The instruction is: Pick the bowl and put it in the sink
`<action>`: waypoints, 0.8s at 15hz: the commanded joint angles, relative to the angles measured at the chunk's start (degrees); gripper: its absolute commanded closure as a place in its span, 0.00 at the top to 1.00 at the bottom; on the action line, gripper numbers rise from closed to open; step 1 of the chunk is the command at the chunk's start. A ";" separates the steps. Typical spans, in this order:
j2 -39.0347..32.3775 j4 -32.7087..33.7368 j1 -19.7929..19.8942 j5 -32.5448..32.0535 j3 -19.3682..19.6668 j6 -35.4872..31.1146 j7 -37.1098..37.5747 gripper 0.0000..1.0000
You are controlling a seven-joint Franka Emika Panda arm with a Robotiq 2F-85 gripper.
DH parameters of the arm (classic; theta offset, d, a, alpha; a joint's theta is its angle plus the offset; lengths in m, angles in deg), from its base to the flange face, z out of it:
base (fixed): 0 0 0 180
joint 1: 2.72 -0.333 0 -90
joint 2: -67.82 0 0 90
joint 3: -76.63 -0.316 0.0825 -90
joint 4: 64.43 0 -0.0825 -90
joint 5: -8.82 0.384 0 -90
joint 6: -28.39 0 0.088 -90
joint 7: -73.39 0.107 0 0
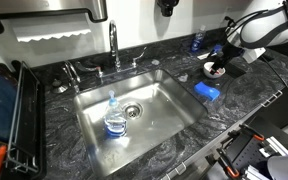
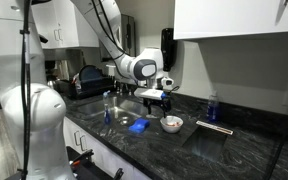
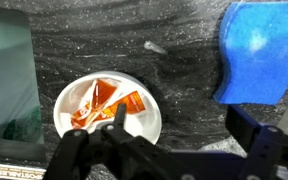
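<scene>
The small white bowl (image 3: 89, 118) with orange-red bits inside sits on the dark stone counter; it also shows in both exterior views (image 1: 215, 71) (image 2: 171, 123). My gripper (image 3: 184, 128) is open just above it. One fingertip is over the bowl's inside and the other is over bare counter beside it. The gripper also shows in both exterior views (image 1: 222, 60) (image 2: 156, 100). The steel sink (image 1: 164, 110) lies in the middle of the counter, apart from the bowl, with the faucet (image 1: 114, 45) behind it.
A blue sponge (image 1: 206, 92) (image 3: 254, 50) lies on the counter between bowl and sink. A clear blue-labelled bottle (image 1: 115, 118) stands in the basin near the drain. A black dish rack (image 1: 9, 120) is on the sink's far side. A flat greenish panel (image 3: 4, 70) borders the bowl.
</scene>
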 commanded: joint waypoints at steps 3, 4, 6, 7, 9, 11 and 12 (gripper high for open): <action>-5.40 1.46 0.65 10.10 -0.51 -5.62 -8.48 1.00; -6.06 1.69 0.86 11.69 -0.71 -6.06 -9.68 1.00; -7.39 2.34 1.33 14.31 -1.14 -6.41 -11.70 0.75; -8.20 2.73 1.57 15.04 -1.33 -6.65 -12.38 0.73; -9.40 3.35 2.08 15.85 -1.76 -6.80 -12.88 0.58; -10.53 4.02 2.73 16.12 -2.29 -6.88 -12.86 0.43; -10.93 4.33 3.09 15.98 -2.57 -6.93 -12.66 0.37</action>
